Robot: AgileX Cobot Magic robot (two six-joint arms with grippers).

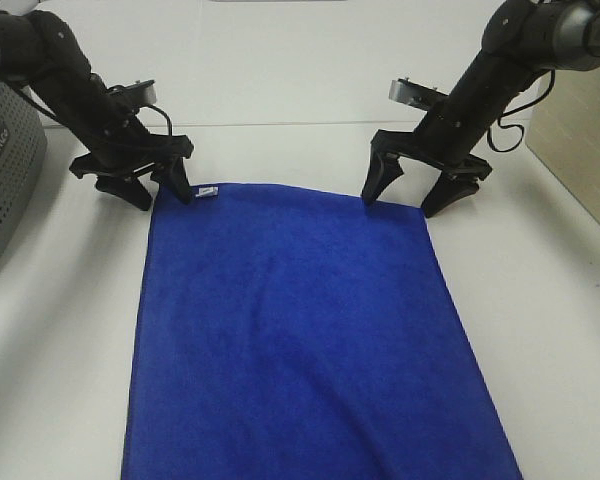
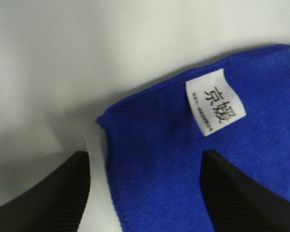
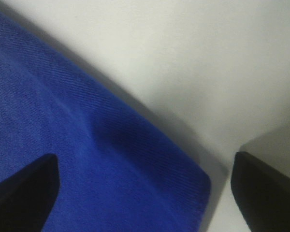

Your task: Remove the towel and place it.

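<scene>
Both black arms slant down and inward from the far corners. The left gripper (image 1: 162, 187) stands with jaws apart; the right gripper (image 1: 404, 205) is spread wide, fingertips pointing down.

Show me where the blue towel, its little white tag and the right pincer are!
blue towel (image 1: 300, 330): high camera view, middle of the cloth.
white tag (image 2: 215, 102): left wrist view, centre of the label.
right pincer (image 1: 405, 204): high camera view, between its open fingertips.

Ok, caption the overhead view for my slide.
Both open grippers, left gripper and right gripper, straddle the far corners of the flat blue towel.
</scene>
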